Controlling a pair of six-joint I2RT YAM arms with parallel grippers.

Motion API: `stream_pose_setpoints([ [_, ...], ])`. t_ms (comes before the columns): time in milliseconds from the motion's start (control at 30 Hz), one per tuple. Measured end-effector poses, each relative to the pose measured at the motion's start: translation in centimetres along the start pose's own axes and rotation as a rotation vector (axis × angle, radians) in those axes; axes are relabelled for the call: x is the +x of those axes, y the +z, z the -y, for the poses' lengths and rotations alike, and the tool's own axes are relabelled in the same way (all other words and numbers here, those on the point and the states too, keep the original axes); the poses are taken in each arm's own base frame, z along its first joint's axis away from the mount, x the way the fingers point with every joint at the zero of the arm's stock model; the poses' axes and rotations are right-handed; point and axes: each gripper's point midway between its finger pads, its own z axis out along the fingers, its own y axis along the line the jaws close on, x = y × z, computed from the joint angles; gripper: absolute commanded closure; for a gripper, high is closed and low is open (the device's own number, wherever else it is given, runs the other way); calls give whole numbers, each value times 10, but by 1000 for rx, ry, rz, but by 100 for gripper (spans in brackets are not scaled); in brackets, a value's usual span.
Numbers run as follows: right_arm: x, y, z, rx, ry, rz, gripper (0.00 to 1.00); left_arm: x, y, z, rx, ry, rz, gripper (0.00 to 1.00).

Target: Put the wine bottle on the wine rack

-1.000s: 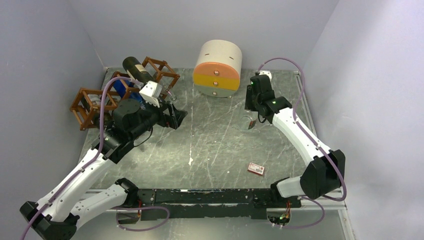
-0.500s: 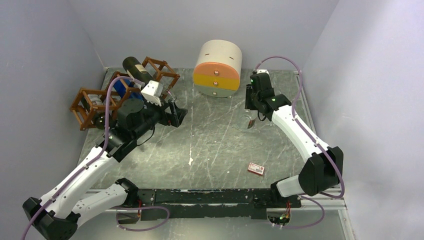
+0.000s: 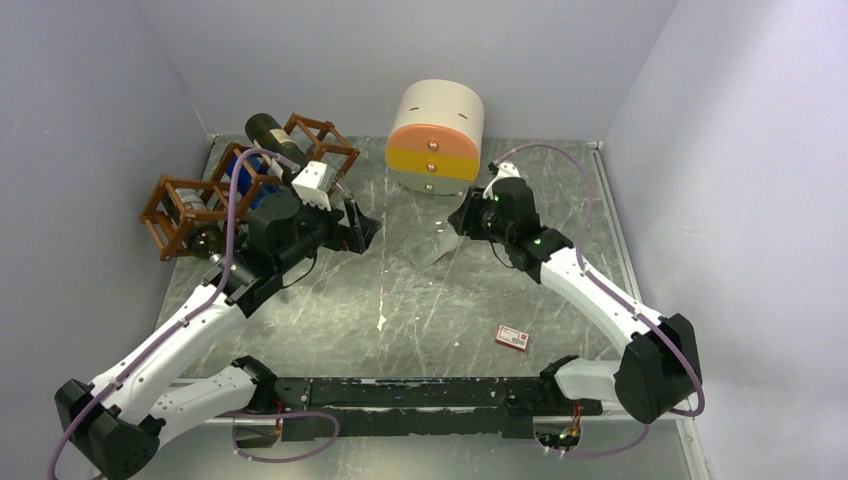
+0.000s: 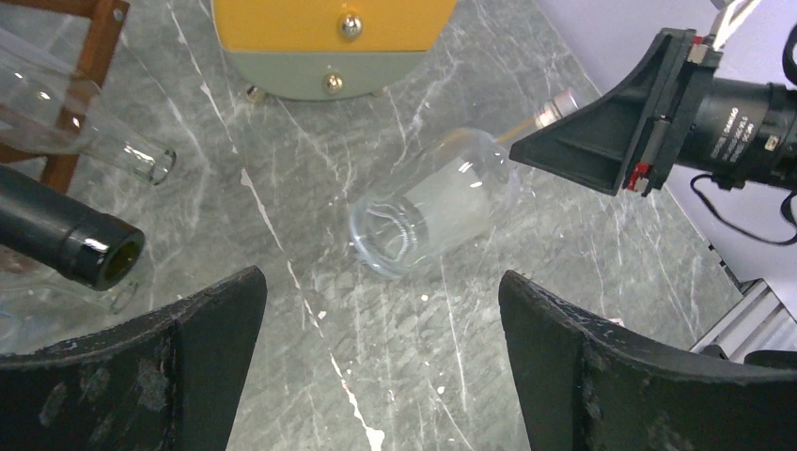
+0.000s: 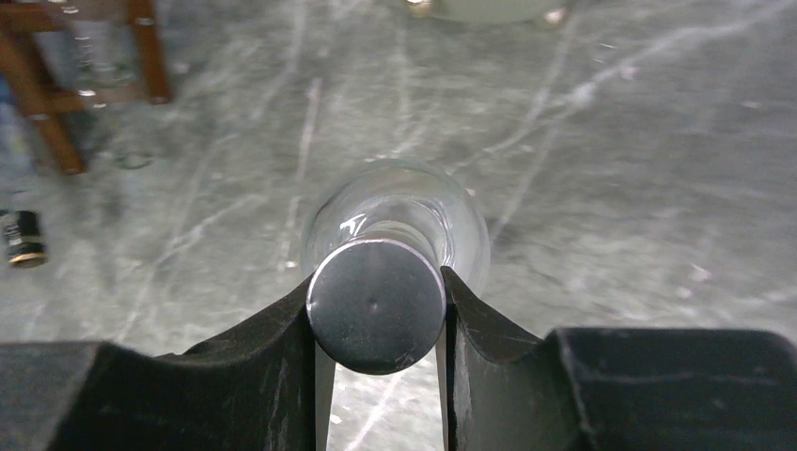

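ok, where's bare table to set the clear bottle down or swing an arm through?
Free: centre-front, between clear bottle, red box and base rail; back-right corner beside the cabinet. Crowded: back-left, wine rack, its bottles and left claw.

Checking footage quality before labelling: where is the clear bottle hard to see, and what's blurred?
Top view: bottle nearly vanishes against the marbled table. Left wrist: bottle sharp, glints on its base. Right wrist: cap sharp, rack behind blurred.

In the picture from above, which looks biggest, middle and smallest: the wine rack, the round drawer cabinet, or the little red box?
1. wine rack: spreads widest, though partly hidden.
2. round drawer cabinet.
3. little red box: clearly the smallest.
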Motion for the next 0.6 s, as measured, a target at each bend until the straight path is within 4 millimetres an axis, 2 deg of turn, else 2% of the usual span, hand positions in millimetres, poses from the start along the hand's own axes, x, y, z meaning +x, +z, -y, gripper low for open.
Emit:
stream_pose_setpoints([
  [133, 10, 3, -16, -87, 32, 74, 100, 14, 10, -2, -9, -24, -55, 3],
  [300, 26, -4, -22, -164, 0, 158, 100, 27, 18, -3, -9, -42, -103, 3],
  [500, 42, -13, -22, -229, -35, 220, 100, 29, 22, -3, -15, -61, -117, 3],
  [600, 55, -17, -24, -263, -56, 218, 100, 23, 22, -1, -20, -64, -114, 3],
])
